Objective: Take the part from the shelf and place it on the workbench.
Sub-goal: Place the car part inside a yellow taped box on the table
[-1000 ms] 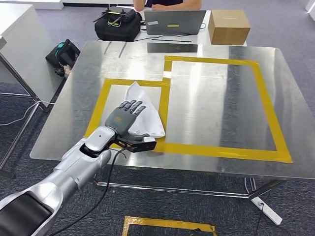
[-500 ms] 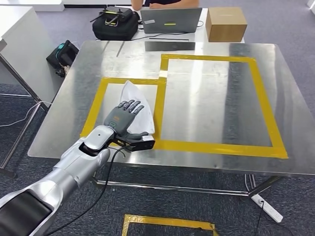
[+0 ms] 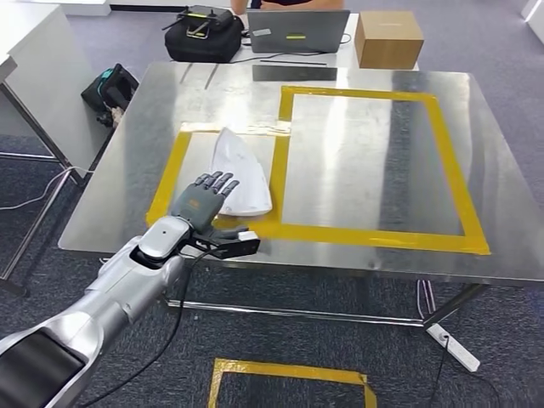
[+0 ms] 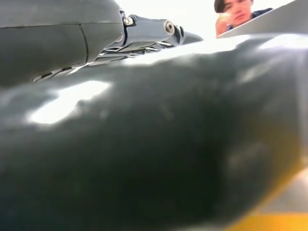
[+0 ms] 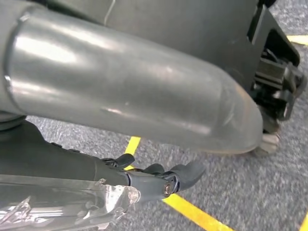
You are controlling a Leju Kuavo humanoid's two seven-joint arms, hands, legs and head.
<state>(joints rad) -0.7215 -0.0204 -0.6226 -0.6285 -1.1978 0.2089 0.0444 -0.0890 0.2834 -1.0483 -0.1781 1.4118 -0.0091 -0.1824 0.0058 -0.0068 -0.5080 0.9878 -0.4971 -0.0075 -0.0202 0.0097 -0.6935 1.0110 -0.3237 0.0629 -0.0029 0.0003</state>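
Note:
The white part [image 3: 242,170] lies flat on the steel workbench [image 3: 372,170], inside the smaller yellow tape frame [image 3: 168,174]. My left hand [image 3: 202,201] hovers over the bench's near edge with its fingers spread and nothing in it. Its fingertips reach the part's near left edge; whether they touch it I cannot tell. In the left wrist view the fingers [image 4: 152,29] stretch out over a blurred dark surface. My right hand [image 5: 152,180] hangs down over the grey carpet, its fingers loosely extended and holding nothing.
At the bench's far end stand a laptop [image 3: 298,30], a cardboard box [image 3: 388,38] and a black bag [image 3: 204,34], with a person behind them. A dark bag [image 3: 109,89] and a white table [image 3: 38,76] are at left. A power strip [image 3: 452,347] lies on the floor.
The camera has shifted a little. My left hand has drawn back from over the part toward the bench's near edge, still spread. The part stays in the small frame.

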